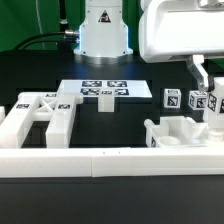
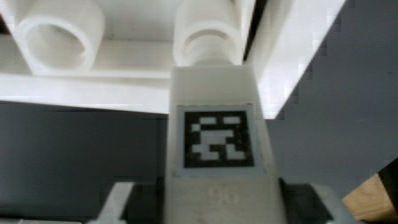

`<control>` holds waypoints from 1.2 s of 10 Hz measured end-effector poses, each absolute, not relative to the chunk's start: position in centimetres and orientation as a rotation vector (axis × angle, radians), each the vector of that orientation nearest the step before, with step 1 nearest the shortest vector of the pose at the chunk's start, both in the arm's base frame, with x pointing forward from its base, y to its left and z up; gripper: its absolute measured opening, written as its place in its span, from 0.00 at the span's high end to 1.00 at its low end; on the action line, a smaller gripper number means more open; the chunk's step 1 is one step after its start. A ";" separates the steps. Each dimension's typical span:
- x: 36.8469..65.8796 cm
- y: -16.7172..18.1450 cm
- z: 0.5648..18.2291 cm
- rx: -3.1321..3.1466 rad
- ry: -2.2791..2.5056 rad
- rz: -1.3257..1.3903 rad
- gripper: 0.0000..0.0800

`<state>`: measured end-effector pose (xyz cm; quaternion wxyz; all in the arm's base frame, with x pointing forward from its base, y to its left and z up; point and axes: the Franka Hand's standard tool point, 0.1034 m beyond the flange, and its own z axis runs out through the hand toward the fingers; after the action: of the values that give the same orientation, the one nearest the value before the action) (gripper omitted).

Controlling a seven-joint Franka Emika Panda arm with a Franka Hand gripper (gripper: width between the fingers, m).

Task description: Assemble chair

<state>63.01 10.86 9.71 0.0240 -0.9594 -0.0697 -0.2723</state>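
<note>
My gripper [image 1: 205,88] is at the exterior view's right, shut on a white square-ended chair leg [image 1: 213,112] that hangs upright over a white chair piece [image 1: 180,133] standing just behind the border rail. In the wrist view the leg [image 2: 215,120] runs straight out from between the fingers [image 2: 125,203], its black-and-white tag facing the camera. Its far end sits against a white part with two rounded recesses [image 2: 57,45]. Two small tagged cubes show beside the held leg. An X-braced frame [image 1: 36,110] lies at the exterior view's left.
The marker board [image 1: 100,90] lies at the table's middle, in front of the robot base [image 1: 103,30]. A long low white border rail [image 1: 100,162] runs across the front. The table top is black.
</note>
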 end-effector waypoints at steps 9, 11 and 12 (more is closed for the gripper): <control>62.1 11.3 9.0 -2.955 -0.223 -0.876 0.64; 62.2 11.3 9.0 -2.953 -0.233 -0.889 0.64; 62.2 11.3 9.0 -2.954 -0.236 -0.889 0.61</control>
<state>62.19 11.26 8.99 0.0240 -0.9545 -0.0763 -0.2873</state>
